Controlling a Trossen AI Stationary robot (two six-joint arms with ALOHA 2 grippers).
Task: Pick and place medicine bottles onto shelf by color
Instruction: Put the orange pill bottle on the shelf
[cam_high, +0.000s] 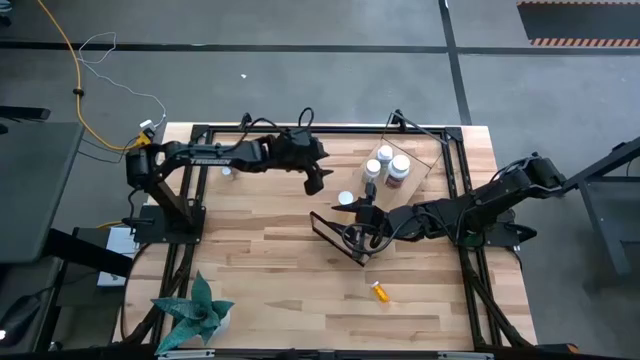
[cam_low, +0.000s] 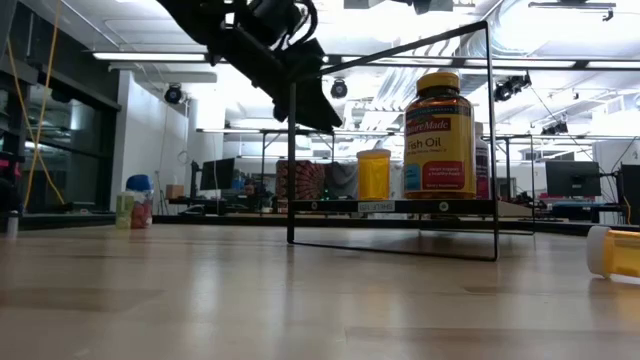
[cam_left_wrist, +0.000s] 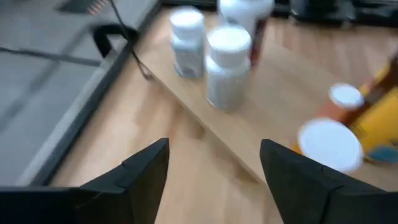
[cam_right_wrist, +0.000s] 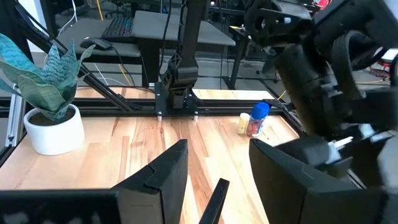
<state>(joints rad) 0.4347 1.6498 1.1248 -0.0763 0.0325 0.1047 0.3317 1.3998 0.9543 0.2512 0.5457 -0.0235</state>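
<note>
Three medicine bottles (cam_high: 388, 163) with white caps stand on the light wooden shelf board (cam_high: 425, 160) at the far right; they also show in the left wrist view (cam_left_wrist: 227, 62). In the low view an amber fish oil bottle (cam_low: 438, 135) and a yellow bottle (cam_low: 373, 173) stand upright on the black wire-framed shelf (cam_low: 400, 207). A small orange bottle (cam_high: 380, 291) lies on its side on the tabletop near the front. A blue-capped bottle (cam_right_wrist: 255, 118) stands at the far left. My left gripper (cam_high: 318, 183) is open and empty, above the table just left of the shelf. My right gripper (cam_high: 362, 215) is open and empty, near the wire frame (cam_high: 340, 235).
A potted plant (cam_high: 195, 310) stands at the near left corner. A white-capped bottle (cam_high: 346, 198) stands between the two grippers. Black frame rails (cam_high: 190, 200) run along the table's left, far and right edges. The middle of the tabletop is bare wood.
</note>
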